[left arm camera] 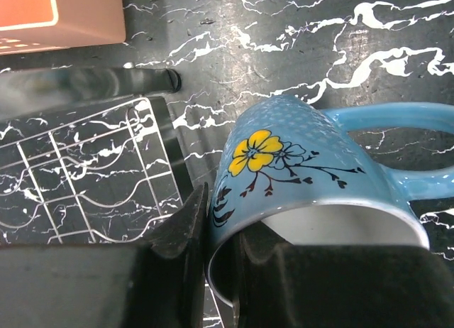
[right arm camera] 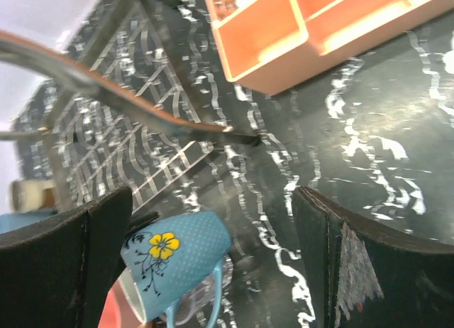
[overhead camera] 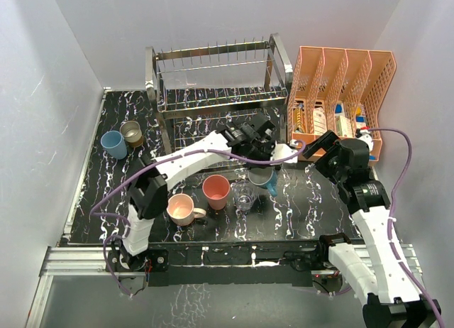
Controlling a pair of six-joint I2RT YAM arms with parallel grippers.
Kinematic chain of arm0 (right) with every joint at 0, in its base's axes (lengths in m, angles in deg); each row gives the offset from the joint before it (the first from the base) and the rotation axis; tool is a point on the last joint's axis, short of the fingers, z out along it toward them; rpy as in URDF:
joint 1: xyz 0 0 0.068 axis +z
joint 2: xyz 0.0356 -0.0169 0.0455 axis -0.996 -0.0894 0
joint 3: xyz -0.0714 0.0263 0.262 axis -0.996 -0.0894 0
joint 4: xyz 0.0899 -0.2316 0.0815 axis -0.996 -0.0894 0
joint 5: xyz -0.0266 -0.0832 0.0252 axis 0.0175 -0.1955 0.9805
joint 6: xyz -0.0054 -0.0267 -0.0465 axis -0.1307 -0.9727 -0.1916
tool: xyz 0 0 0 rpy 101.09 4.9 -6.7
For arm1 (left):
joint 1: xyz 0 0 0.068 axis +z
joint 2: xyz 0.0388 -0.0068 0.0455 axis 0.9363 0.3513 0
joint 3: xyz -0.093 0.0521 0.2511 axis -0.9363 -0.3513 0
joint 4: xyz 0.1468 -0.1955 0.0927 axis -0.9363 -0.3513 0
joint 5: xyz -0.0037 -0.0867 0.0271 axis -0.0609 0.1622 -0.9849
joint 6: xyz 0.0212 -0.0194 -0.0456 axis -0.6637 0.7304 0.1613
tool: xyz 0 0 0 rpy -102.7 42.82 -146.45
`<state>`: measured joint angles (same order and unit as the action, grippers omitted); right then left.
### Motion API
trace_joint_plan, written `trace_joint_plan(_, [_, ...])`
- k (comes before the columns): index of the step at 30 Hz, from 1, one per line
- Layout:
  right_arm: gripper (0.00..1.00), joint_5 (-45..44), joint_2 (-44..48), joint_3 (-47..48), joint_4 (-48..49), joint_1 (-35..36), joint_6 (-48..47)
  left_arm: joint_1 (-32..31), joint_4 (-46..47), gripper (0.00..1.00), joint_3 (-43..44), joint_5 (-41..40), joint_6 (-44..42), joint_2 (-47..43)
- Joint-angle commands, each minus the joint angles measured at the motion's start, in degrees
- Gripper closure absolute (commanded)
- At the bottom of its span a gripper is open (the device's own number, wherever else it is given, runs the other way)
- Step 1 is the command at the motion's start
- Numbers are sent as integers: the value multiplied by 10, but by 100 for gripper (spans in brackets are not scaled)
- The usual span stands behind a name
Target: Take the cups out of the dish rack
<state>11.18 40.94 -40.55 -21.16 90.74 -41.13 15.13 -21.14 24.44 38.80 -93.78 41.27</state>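
Top external view, left to right: light blue tumbler (overhead camera: 113,144) and tan cup (overhead camera: 132,133) stand together, then pink mug (overhead camera: 181,209), salmon tumbler (overhead camera: 216,192), clear glass (overhead camera: 244,195). Your left gripper (left arm camera: 216,232) pinches the rim of the teal mug (left arm camera: 298,165), just before the dish rack (overhead camera: 150,72). Your right gripper (right arm camera: 213,200) gapes wide.

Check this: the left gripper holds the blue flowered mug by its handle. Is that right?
No. The left gripper holds the blue flowered mug by its rim, one finger inside; the handle is free, as the left wrist view shows.
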Motion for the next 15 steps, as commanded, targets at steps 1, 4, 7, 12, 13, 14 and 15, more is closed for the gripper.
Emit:
trace_joint_plan(1, [2, -110, -9, 8, -21, -3, -47, -20, -34, 100, 65, -24, -2, 18])
trace_joint_plan(4, [2, -141, -11, -7, -20, -7, -53, -29, -53, 100, 91, -39, -9, 48])
trace_joint_plan(7, [2, -153, -22, -16, -13, -12, -58, -38, -74, 100, 119, -56, -14, 80])
trace_joint_plan(12, [2, -165, -33, -23, 1, -19, -60, -48, -124, 100, 178, -79, -17, 135])
trace_joint_plan(13, [2, -167, -34, -23, 2, -20, -61, -50, -134, 100, 192, -82, -17, 146])
trace_joint_plan(14, [2, -172, -34, -23, 2, -21, -62, -51, -143, 100, 206, -86, -16, 156])
trace_joint_plan(15, [2, -177, -32, -23, 2, -21, -64, -52, -150, 100, 213, -89, -15, 165])
